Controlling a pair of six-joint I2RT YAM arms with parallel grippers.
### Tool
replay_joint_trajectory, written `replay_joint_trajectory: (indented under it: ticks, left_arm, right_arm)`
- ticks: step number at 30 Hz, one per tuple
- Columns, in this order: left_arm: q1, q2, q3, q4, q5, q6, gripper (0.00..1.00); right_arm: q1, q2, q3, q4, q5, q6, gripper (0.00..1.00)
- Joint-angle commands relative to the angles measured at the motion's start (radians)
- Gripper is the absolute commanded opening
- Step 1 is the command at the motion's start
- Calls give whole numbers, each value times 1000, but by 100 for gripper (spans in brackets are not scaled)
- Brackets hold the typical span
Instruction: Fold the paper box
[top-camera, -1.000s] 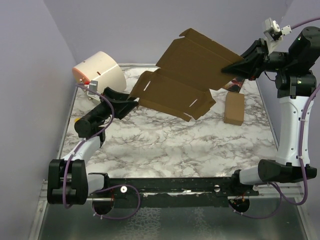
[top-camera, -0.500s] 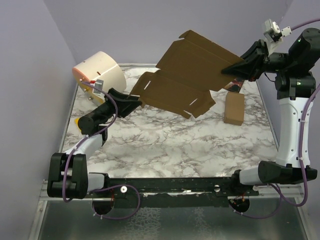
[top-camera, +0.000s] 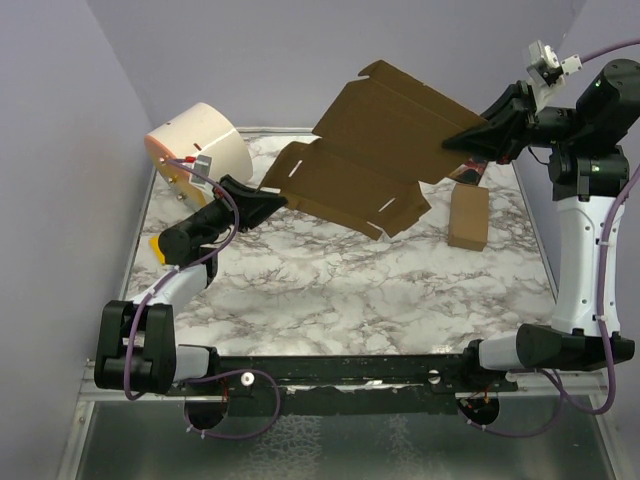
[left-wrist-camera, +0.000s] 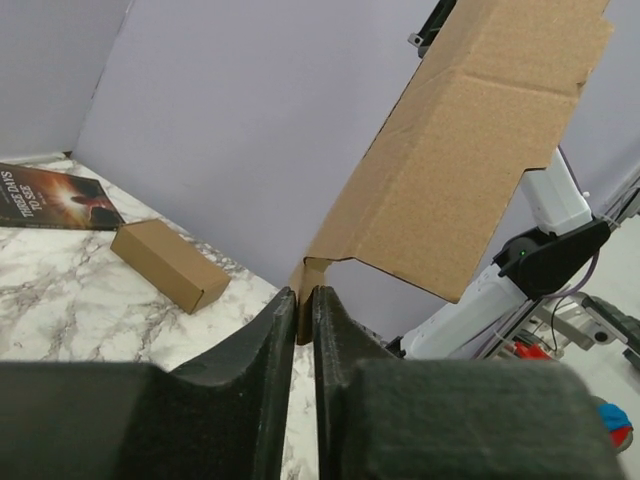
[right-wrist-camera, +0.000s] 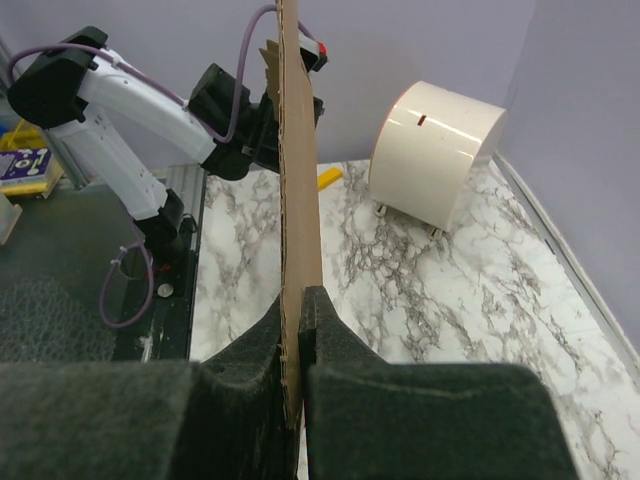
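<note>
The paper box (top-camera: 380, 150), a flat brown die-cut sheet with flaps and slots, hangs tilted in the air over the back of the marble table (top-camera: 330, 290). My right gripper (top-camera: 462, 135) is shut on its right edge. In the right wrist view the sheet (right-wrist-camera: 298, 150) runs edge-on up from between the pinching fingers of that gripper (right-wrist-camera: 301, 300). My left gripper (top-camera: 272, 198) is at the sheet's lower left flap. The left wrist view shows that gripper (left-wrist-camera: 303, 300) pinching a small flap tip, with the sheet (left-wrist-camera: 470, 150) rising to the upper right.
A white rounded device (top-camera: 200, 150) stands at the back left. A smaller brown cardboard box (top-camera: 468, 216) lies at the back right beside a dark printed booklet (left-wrist-camera: 55, 197). A yellow object (top-camera: 155, 245) lies at the table's left edge.
My left gripper has stayed about in place at the sheet's lower left flap and its jaws have come together on the flap tip. The right gripper and the sheet have barely moved.
</note>
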Motion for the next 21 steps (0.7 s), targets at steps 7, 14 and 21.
replay_joint_trajectory:
  ticks: [7,14,21]
  left_arm:
    - [-5,-5,11,252,35,49,0]
    - [0,-4,-7,251,14,51,11]
    - [136,-24,-151,250,-127,21,44]
  right_arm:
    - [-6,-29,-20,40,-65,26,1]
    - [-10,-31,-32,45,-54,27,1]
    - [-33,-39,-62,60,-40,27,1]
